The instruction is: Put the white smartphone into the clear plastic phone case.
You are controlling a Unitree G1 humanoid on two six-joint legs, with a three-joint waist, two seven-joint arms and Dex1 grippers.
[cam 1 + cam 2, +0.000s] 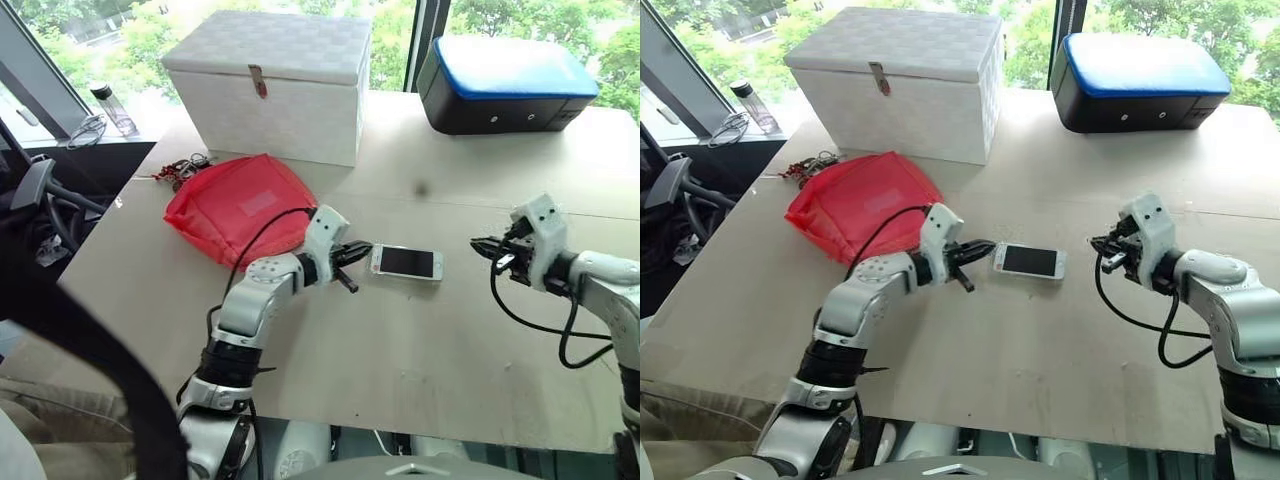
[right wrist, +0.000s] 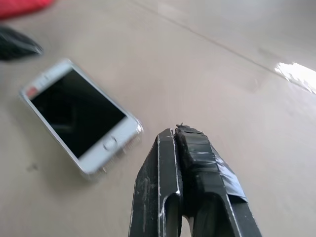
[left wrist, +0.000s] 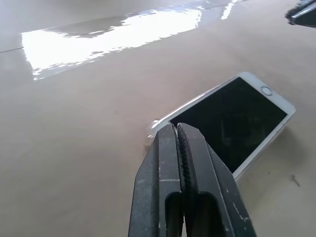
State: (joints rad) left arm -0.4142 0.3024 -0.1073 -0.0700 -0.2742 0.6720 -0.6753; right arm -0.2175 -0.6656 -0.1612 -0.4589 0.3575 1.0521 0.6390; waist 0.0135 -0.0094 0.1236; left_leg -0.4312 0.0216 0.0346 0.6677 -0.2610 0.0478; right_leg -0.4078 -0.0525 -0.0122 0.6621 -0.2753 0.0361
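White smartphone [image 1: 406, 262] with a white bezel, dark screen and rounded corners lies flat, screen up, on the pale beige worktop [image 1: 420, 360]; every place below is given from it. A thin glossy transparent rim hugs its edges in both wrist views, so the clear plastic phone case [image 2: 129, 144] looks to be around the phone already, though how fully it is seated cannot be told.

Left gripper [image 1: 350, 258] sits just beside the phone's end that faces the red pouch, its two black fingers pressed together and grasping nothing; whether its tip touches the phone cannot be told. Right gripper [image 1: 490, 250] hangs off the phone's opposite end, apart from it, its fingers also clenched together and empty.

Beyond the left gripper, on the same side of the phone, lies a red fabric pouch [image 1: 240, 205], crumpled. Farther back from the phone stands a white rectangular lidded box with a metal clasp [image 1: 270, 85], and toward the far right corner a black case with a blue top [image 1: 505, 85].
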